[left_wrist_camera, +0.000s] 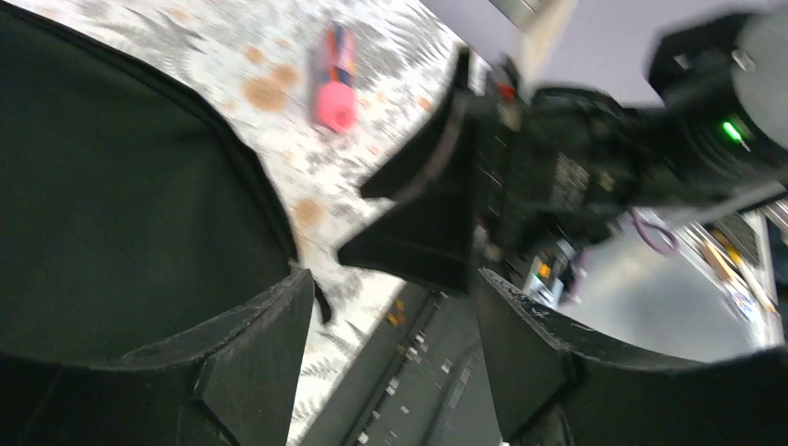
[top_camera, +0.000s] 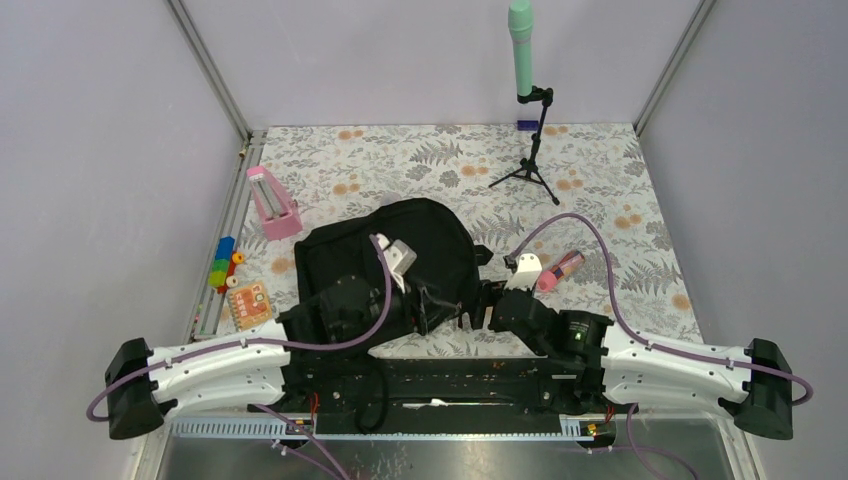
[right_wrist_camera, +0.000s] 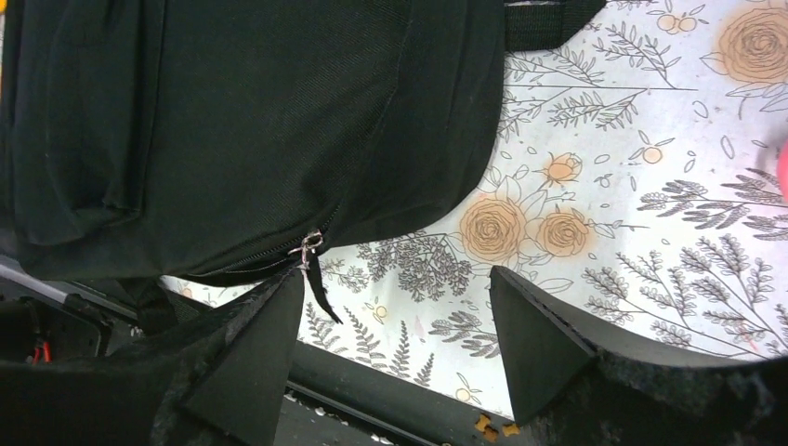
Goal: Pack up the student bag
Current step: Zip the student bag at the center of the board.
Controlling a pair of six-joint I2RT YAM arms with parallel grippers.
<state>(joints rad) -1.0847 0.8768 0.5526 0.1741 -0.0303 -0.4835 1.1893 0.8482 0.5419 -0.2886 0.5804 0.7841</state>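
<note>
The student bag (top_camera: 400,250) is a large black backpack lying flat mid-table. It fills the left of the left wrist view (left_wrist_camera: 111,186) and the top left of the right wrist view (right_wrist_camera: 232,121). Its zip pull (right_wrist_camera: 307,246) hangs at the near edge, right beside my right gripper's left finger. My left gripper (top_camera: 445,308) is open and empty at the bag's near right corner (left_wrist_camera: 395,288). My right gripper (top_camera: 483,310) faces it, open and empty, low over the cloth (right_wrist_camera: 395,279).
A pink pen-like item (top_camera: 560,270) lies right of the bag. A pink stand (top_camera: 272,203), coloured blocks (top_camera: 225,262) and an orange card (top_camera: 248,303) lie to the left. A tripod with a green tube (top_camera: 522,50) stands at the back. The black base rail (top_camera: 440,375) runs along the near edge.
</note>
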